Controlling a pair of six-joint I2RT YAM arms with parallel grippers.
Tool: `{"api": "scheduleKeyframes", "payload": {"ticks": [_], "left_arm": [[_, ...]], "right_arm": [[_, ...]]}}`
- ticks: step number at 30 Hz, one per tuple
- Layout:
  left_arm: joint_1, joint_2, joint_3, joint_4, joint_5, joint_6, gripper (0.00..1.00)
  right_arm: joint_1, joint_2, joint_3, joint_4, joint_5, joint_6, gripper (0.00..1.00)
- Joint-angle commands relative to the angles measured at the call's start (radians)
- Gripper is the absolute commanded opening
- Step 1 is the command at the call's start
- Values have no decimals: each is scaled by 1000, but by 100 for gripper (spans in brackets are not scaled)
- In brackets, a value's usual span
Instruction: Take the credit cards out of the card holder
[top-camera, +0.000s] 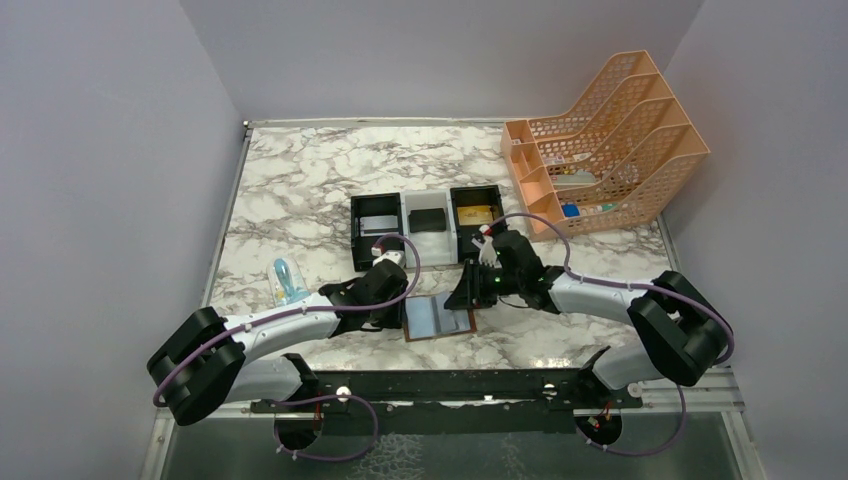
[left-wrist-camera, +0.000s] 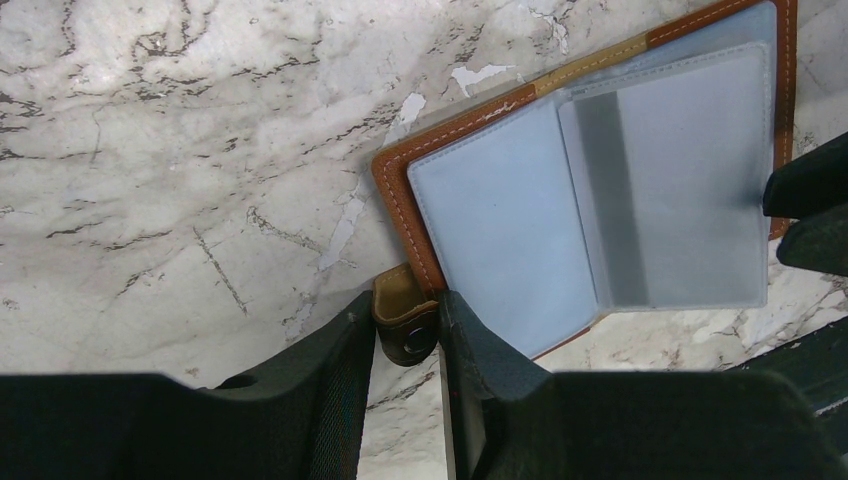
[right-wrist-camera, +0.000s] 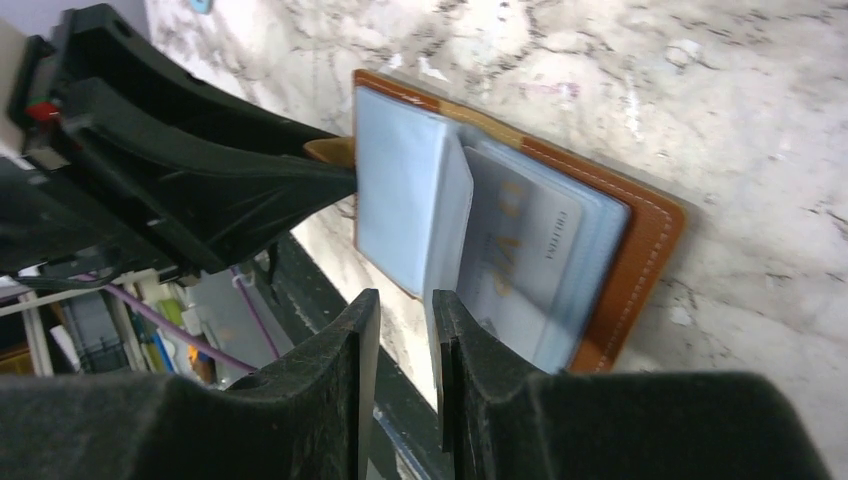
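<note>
The brown card holder (top-camera: 440, 317) lies open on the marble near the front edge, its pale blue pockets (left-wrist-camera: 520, 230) facing up. My left gripper (left-wrist-camera: 405, 310) is shut on its snap tab (left-wrist-camera: 405, 325) at the left edge. One clear pocket leaf (right-wrist-camera: 445, 215) stands lifted. A pale credit card (right-wrist-camera: 525, 250) with gold print shows through the pocket under it. My right gripper (right-wrist-camera: 405, 300) hovers at the holder's far edge beside that leaf, its jaws a narrow gap apart with the leaf's edge between them. In the tray, a gold-tan card (top-camera: 476, 214) and a grey card (top-camera: 377, 222) lie in the end compartments.
The black-and-white three-compartment tray (top-camera: 425, 200) stands just behind the grippers, with a small black block (top-camera: 428, 220) in its middle section. An orange mesh file rack (top-camera: 610, 140) fills the back right. A blue-green object (top-camera: 289, 280) lies on the left beside the left arm.
</note>
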Motion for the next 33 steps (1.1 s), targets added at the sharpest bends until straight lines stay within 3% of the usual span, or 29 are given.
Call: {"api": "scheduleKeyframes", "payload": {"ticks": [1, 20, 27, 33], "left_arm": [[-8, -10, 4, -6, -4, 3, 31], [-10, -51, -3, 7, 3, -21, 31], [-11, -74, -4, 6, 11, -23, 35], [-12, -57, 2, 16, 18, -19, 37]], "right_arm": [[5, -17, 18, 111, -96, 29, 26], [54, 153, 155, 178, -231, 11, 27], [53, -13, 178, -216, 232, -127, 35], [53, -84, 95, -291, 355, -121, 41]]}}
